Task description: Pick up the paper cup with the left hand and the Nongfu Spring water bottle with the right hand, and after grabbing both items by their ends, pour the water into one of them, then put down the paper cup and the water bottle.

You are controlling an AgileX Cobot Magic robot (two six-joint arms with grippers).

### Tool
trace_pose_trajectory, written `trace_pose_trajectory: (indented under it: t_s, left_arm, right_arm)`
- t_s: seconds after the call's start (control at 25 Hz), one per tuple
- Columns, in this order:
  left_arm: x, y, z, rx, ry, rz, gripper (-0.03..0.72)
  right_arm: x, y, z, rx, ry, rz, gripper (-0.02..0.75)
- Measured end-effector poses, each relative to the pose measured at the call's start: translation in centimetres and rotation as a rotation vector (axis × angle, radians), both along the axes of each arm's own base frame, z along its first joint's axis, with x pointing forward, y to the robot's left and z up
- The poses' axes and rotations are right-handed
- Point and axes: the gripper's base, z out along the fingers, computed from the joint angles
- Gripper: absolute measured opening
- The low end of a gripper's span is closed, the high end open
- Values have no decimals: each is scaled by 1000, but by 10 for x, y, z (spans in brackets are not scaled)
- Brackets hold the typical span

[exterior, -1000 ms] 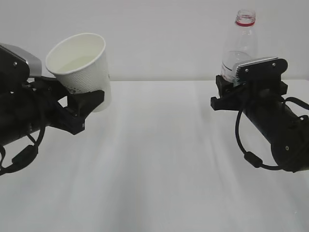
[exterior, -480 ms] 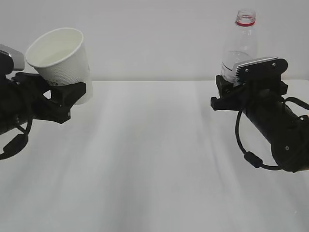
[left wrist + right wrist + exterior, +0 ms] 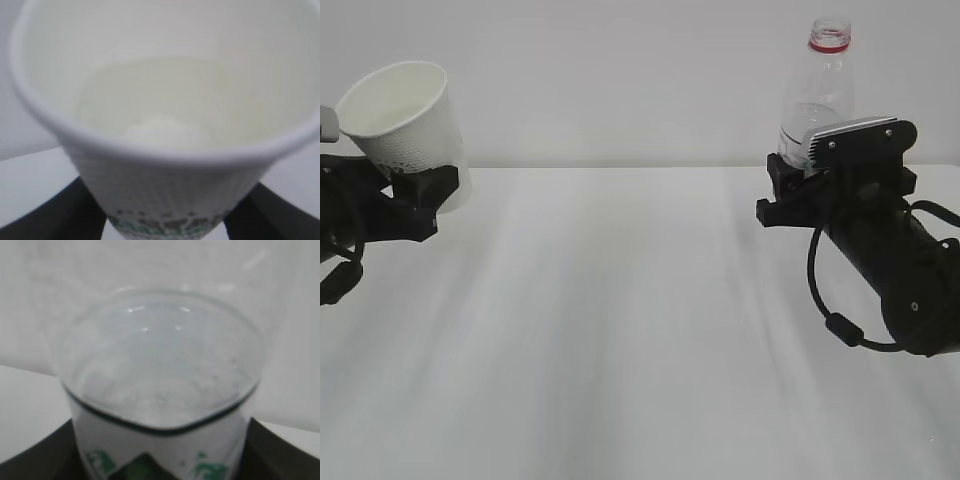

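White table point(image 3: 640, 330), pale wall behind: at far left, the left hand point(image 3: 415, 190) reaches in high, fingers clamped on the tilted paper cup point(image 3: 405, 125), liquid pooled inside. At right, the right hand point(image 3: 800, 195) grips the Nongfu Spring water bottle point(image 3: 820, 90) upright, uncapped, the water point(image 3: 160, 370) low inside.

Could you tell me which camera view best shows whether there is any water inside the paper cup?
The left wrist view: it looks down into the paper cup, where pale liquid sits at the bottom. The exterior view shows the cup tilted in the left gripper, its contents unclear. The right wrist view misses it.
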Motion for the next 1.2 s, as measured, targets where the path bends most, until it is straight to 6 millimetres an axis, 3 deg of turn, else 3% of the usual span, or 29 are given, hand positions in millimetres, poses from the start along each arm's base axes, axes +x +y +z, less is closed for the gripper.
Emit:
trace_pose_trajectory:
  t_s: [1.2]
  left_arm:
    - [16, 35, -30, 5, 22, 282, 477]
  right_arm:
    - [0, 0, 0, 1, -4, -1, 468]
